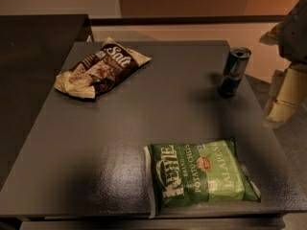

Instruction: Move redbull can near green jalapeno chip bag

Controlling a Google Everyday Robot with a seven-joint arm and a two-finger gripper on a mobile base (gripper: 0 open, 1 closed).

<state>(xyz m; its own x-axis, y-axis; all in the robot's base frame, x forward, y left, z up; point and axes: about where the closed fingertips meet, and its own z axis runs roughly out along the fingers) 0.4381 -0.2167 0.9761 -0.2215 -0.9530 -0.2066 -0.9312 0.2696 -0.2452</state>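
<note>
Table [144,128]: dark grey top, spread out to the left of the gripper; its right edge runs close by the can, so a knock toward the gripper's side could send the can over that edge
Green jalapeno chip bag [204,176]: lies flat, nearer the camera than the gripper and to its left, well apart from the can; a can set down on its puffed edge would likely topple
Brown Salt bag [100,68]: crumpled, far to the gripper's left across the table; carrying the can there would be the wrong goal
Gripper [283,97]: at the right rim of the view, beyond the table's right edge, holding nothing; it is wide open; a low or off-centre approach may strike the can first
Redbull can [234,72]: upright, just left of the gripper and not touching it; tall and slim, so it tips easily
</note>
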